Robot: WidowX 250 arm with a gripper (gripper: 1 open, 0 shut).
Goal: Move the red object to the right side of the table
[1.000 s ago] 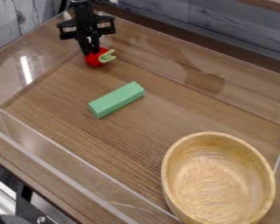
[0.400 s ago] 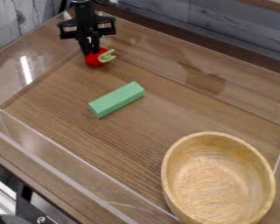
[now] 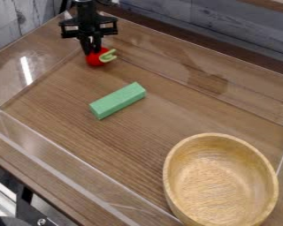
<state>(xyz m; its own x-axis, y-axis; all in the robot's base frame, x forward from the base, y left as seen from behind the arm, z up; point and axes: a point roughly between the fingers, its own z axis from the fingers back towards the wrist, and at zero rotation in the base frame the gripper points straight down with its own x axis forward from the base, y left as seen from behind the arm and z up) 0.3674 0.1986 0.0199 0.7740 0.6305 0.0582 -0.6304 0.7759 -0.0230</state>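
The red object (image 3: 102, 58), a small rounded toy fruit with a pale green end, sits at the far left of the table (image 3: 191, 106), close to the back acrylic wall. My black gripper (image 3: 91, 50) comes down from above onto its left side. The fingers are closed together with the red object's edge between their tips. The object looks to be resting on or just above the wood; I cannot tell which.
A green rectangular block (image 3: 117, 100) lies diagonally near the middle of the table. A round wooden bowl (image 3: 221, 181) fills the front right corner. Low clear acrylic walls (image 3: 26, 132) edge the tabletop.
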